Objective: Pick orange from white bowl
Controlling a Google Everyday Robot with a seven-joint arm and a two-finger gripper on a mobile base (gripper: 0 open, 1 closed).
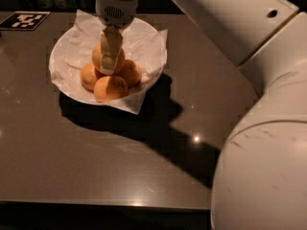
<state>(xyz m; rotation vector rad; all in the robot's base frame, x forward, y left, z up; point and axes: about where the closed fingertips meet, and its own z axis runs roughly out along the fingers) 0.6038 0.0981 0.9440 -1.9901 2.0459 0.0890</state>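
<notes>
Dark, glossy table (96, 157) fills the single camera view, with a black-and-white marker tag (24, 19) at its far left corner. On it sits the white bowl (58, 61), lined with crinkled paper (144, 37), holding four oranges. The orange (95, 57) lies at the back of the cluster, round with no clear long axis. Three other oranges (110, 88) crowd in front of it. The gripper (109, 67) hangs down against it; I cannot tell whether it grips.

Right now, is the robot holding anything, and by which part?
Cannot tell: the end effector rests on the rear orange in the white bowl.
</notes>
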